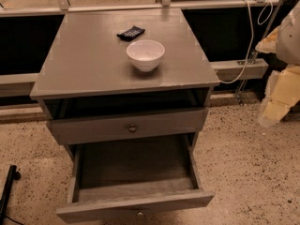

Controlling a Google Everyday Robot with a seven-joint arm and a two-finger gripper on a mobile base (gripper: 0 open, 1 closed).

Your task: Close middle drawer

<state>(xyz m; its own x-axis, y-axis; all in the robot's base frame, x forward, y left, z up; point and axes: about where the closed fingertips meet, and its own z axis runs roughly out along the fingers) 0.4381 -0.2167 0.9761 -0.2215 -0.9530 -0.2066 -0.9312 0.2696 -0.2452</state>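
Note:
The middle drawer of the grey-brown wooden cabinet is pulled far out toward me. It is shallow and its inside is bare. Its flat front sits at the bottom of the view, with a small round knob just showing. Above it, a shorter-fronted drawer with a small knob stands slightly out under the top. Any drawer below is hidden. My pale arm and gripper hang at the right edge, well to the right of the cabinet and apart from the drawer.
A white bowl and a small dark object sit on the cabinet top. A white cable hangs behind at the right. A black bar lies on the speckled floor at the lower left. A railing runs behind the cabinet.

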